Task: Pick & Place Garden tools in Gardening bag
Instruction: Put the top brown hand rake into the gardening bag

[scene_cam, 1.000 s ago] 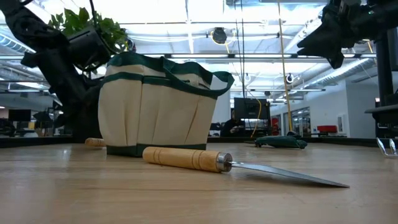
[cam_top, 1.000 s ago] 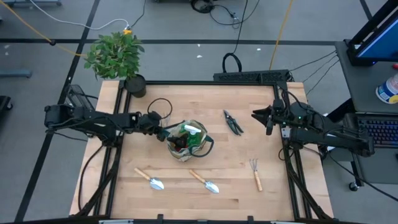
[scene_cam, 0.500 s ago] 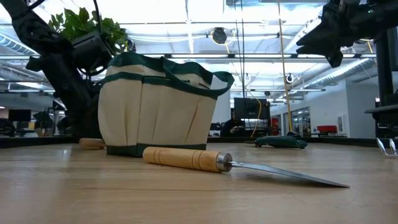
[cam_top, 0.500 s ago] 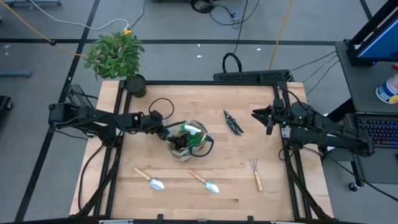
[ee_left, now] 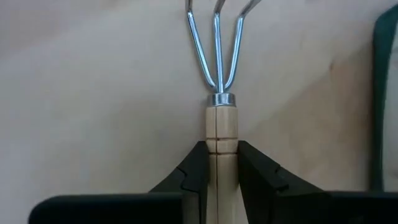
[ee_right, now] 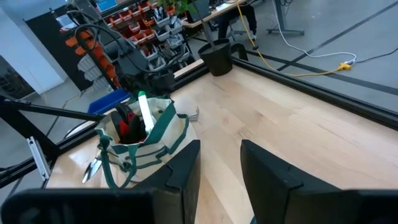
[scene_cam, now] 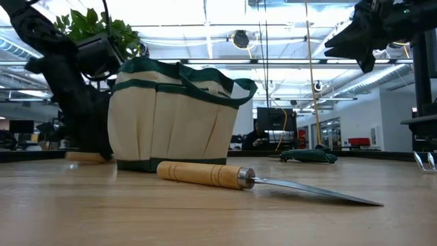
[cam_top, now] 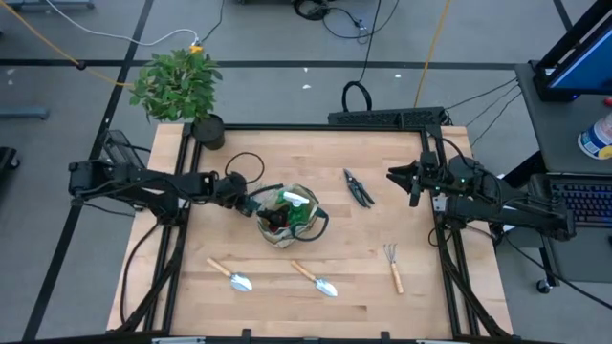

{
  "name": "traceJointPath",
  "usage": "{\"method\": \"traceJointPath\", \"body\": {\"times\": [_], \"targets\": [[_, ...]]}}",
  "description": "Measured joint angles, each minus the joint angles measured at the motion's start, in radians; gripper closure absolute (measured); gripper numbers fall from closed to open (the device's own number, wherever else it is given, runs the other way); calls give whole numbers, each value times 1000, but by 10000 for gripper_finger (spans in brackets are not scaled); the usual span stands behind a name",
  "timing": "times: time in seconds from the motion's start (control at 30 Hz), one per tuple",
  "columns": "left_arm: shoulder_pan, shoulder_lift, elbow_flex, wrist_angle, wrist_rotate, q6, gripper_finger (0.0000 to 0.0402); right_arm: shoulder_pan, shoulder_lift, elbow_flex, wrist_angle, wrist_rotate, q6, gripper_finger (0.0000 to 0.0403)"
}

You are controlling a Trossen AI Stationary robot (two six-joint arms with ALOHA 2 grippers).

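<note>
A fork rake (ee_left: 217,74) with a wooden handle lies flat on the table just left of the beige gardening bag (cam_top: 289,216). My left gripper (cam_top: 247,202) slants down over the rake and is shut on it. The low view shows the handle's free end (scene_cam: 85,156) left of the bag (scene_cam: 174,116). The bag holds a green spray bottle (ee_right: 145,112) and red gloves (ee_right: 127,127). My right gripper (cam_top: 400,178) hangs high at the table's right side, open, with nothing between its fingers. My left gripper pinches the rake's wooden handle (ee_left: 222,134) between its two fingers, a little behind the metal collar. The fingers (ee_left: 198,168) come from above, slanting down, one on each side of the handle. The rake lies on the table, tines pointing away from the gripper.
Black pruning shears (cam_top: 359,186) lie right of the bag. Two trowels (cam_top: 229,275) (cam_top: 316,279) and a second fork rake (cam_top: 393,266) lie near the front edge. A potted plant (cam_top: 182,86) stands at the far left corner. A black cable loop (cam_top: 247,164) lies behind the left gripper.
My left gripper has tipped further down beside the bag. In the low view the rake's handle end has slid a little toward the table's left. My right arm has kept still.
</note>
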Motion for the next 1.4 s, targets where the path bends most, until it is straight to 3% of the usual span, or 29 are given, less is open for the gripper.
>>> {"method": "traceJointPath", "body": {"times": [0.33,0.6,0.8,0.97,1.27,1.4], "targets": [[-2,-202,136,-475,0,-101,341,0,0,0,9,-2,0,298],[-6,-316,353,-610,-64,-109,341,0,0,0,67,-2,0,298],[-38,-330,512,-574,-149,-105,341,0,7,0,179,-2,-58,298],[-66,-296,589,-425,-151,-98,341,14,68,0,355,-30,-181,298],[-94,-124,694,-159,-29,-93,341,108,362,1,778,-142,-358,298],[-95,-35,747,-70,54,-90,341,163,486,45,874,-160,-453,298]]}}
